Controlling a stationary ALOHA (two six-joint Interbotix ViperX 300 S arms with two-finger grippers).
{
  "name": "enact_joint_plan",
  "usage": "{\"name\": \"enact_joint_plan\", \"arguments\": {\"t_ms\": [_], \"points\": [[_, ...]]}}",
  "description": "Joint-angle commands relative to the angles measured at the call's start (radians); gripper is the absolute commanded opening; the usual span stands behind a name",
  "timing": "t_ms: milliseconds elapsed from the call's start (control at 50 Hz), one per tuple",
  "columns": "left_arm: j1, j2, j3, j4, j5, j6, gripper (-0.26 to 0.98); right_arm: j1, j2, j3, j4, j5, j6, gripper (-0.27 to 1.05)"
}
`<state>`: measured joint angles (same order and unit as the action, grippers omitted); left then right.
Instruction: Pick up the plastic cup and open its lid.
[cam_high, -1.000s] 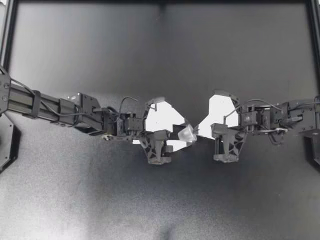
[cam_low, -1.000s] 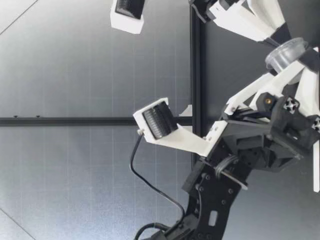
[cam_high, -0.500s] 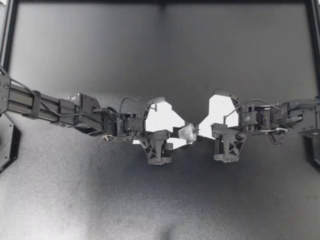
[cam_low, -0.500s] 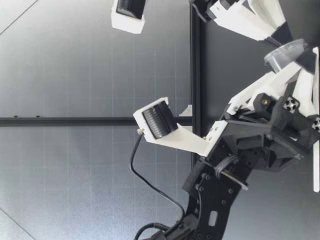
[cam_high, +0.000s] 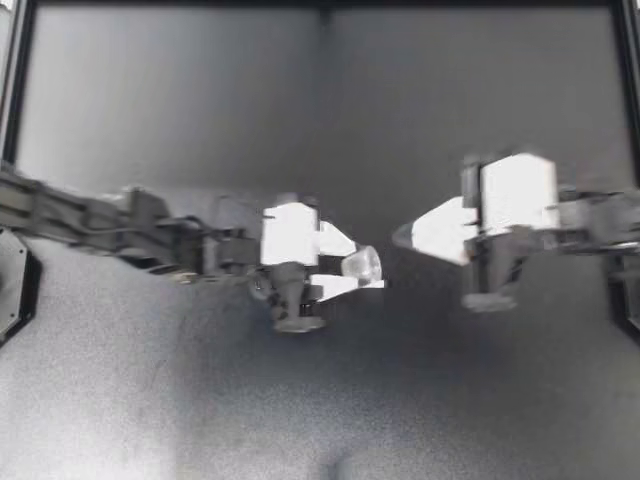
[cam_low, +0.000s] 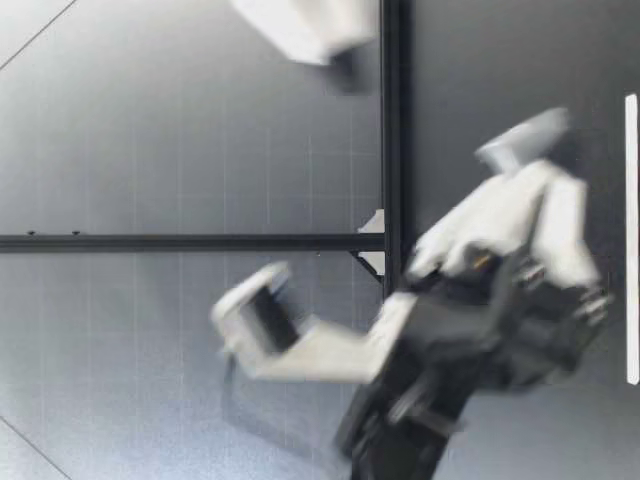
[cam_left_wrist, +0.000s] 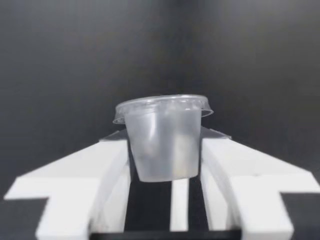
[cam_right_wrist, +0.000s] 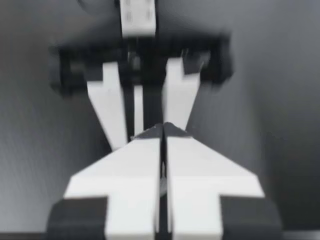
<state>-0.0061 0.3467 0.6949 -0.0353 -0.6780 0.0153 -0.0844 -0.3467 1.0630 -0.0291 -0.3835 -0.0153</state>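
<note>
Cup (cam_left_wrist: 162, 142) in left pincer (cam_high: 365, 266), seemingly lidded.

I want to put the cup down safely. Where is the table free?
The table is bare between both arms and the black frame, and also on the arms' other side. It is crowded only in the middle, where the left gripper holds the cup close to the right gripper.

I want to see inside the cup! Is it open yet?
Done: the left tool grips the cup and holds it off the table. In hand: the right tool is shut, a short way from the cup, not touching it. Left: the lid looks still on, so it has yet to come off.
</note>
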Motion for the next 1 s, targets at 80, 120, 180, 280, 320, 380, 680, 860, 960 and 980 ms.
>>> {"name": "enact_joint_plan", "arguments": {"t_ms": [80, 120, 180, 280, 320, 380, 680, 860, 960, 980], "points": [[-0.003, -0.141, 0.077, 0.000, -0.178, -0.034, 0.20, 0.000, -0.135, 0.006, -0.120, -0.166, -0.057, -0.14], [-0.003, -0.158, 0.092, 0.000, -0.213, -0.041, 0.20, 0.000, -0.146, 0.005, -0.138, -0.184, -0.081, -0.13], [-0.003, -0.179, 0.115, 0.000, -0.281, -0.049, 0.20, 0.000, -0.155, 0.002, -0.160, -0.195, -0.140, -0.10], [-0.003, -0.206, 0.150, 0.000, -0.399, -0.066, 0.20, 0.000, -0.146, -0.009, -0.163, -0.196, -0.247, -0.03], [-0.003, -0.213, 0.160, 0.000, -0.433, -0.078, 0.20, 0.000, -0.138, -0.015, -0.163, -0.195, -0.296, 0.01], [-0.003, -0.222, 0.173, 0.002, -0.489, -0.101, 0.20, 0.000, -0.127, -0.028, -0.163, -0.196, -0.364, 0.10], [-0.003, -0.232, 0.196, 0.018, -0.652, -0.164, 0.20, -0.002, -0.028, -0.081, -0.161, -0.212, -0.824, 0.52], [-0.003, -0.232, 0.189, 0.018, -0.661, -0.175, 0.20, 0.000, 0.055, -0.092, -0.144, -0.327, -1.115, 0.53], [-0.003, -0.230, 0.184, 0.018, -0.661, -0.175, 0.20, 0.000, 0.089, -0.092, -0.137, -0.387, -1.201, 0.53], [-0.003, -0.229, 0.183, 0.018, -0.663, -0.175, 0.20, 0.000, 0.095, -0.092, -0.135, -0.393, -1.209, 0.53]]}}
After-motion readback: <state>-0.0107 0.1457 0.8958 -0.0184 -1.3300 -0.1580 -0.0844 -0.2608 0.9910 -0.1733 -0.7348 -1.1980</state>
